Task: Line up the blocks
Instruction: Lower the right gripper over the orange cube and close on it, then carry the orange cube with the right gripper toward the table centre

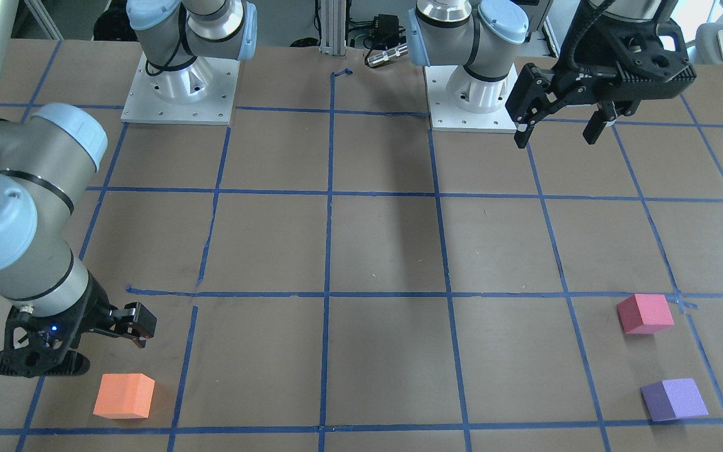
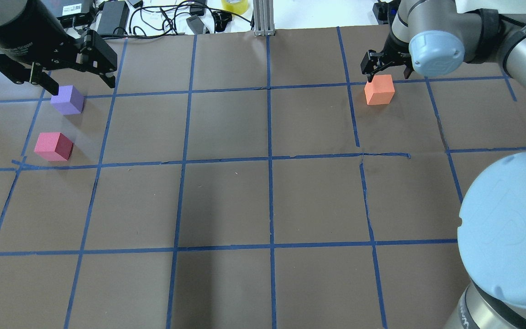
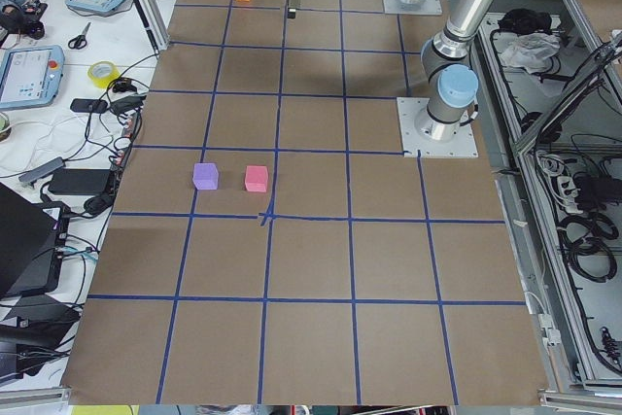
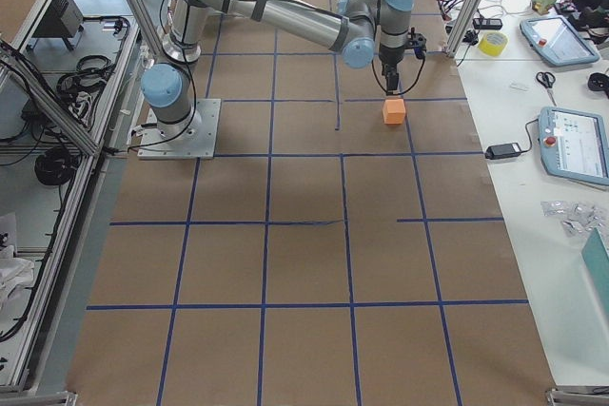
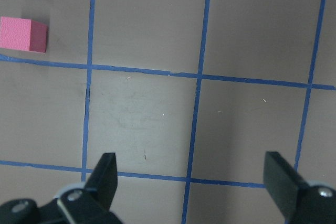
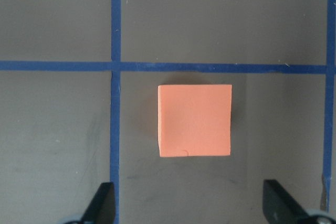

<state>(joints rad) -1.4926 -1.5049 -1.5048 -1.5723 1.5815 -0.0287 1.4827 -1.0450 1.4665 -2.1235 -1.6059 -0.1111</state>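
The orange block [image 2: 379, 90] sits on the brown table at the far right; it also shows in the front view [image 1: 124, 395] and the right wrist view [image 6: 195, 120]. My right gripper [image 2: 384, 68] is open just above it, apart from it, the block centred ahead of the fingers [image 6: 102, 205]. The pinkish-red block [image 2: 53, 146] and the purple block [image 2: 67, 99] sit close together at the far left. My left gripper [image 2: 80, 82] is open, empty and held high over the table [image 1: 557, 133]. The left wrist view shows the pinkish-red block [image 5: 23, 34] at its upper left.
Blue tape lines [image 2: 270, 160] split the table into squares. Both arm bases [image 1: 179, 94] stand on white plates at the robot's edge. Cables, adapters and a tape roll [image 2: 234, 4] lie past the far edge. Tablets and scissors [image 4: 544, 80] lie on the side bench.
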